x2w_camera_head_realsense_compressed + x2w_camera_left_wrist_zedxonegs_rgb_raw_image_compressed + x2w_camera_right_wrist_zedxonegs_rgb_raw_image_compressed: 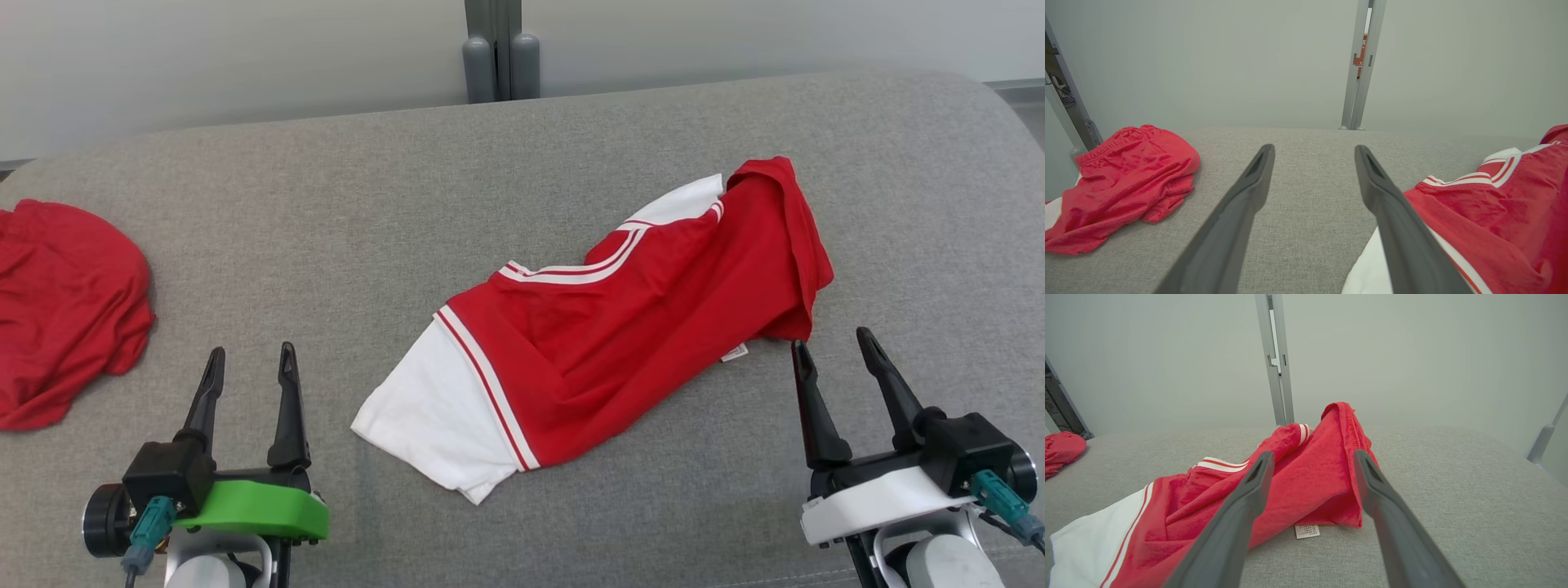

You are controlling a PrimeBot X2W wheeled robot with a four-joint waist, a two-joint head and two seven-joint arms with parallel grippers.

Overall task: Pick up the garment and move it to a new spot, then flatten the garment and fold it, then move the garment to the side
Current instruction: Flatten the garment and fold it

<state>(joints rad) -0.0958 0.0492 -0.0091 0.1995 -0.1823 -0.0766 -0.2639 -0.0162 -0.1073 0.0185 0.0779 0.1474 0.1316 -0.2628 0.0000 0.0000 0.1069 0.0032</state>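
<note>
The garment (pixel 620 327) is a red top with white sleeves and white stripes, lying rumpled across the middle of the grey cushion (pixel 343 212). In the left wrist view the garment (pixel 1498 220) fills the right side; in the right wrist view the garment (pixel 1298 486) lies just beyond my fingers, a white label at its near hem. My left gripper (pixel 249 366) stands open at the lower left, clear of the white sleeve. My right gripper (pixel 834 345) stands open at the lower right, its tips close to the garment's red corner. Both hold nothing.
A second red garment (pixel 57 310) lies bunched at the cushion's left edge, seen as a red heap (pixel 1122 179) in the left wrist view. A grey post (pixel 500 49) stands behind the cushion against a pale wall. The cushion's far right corner curves away.
</note>
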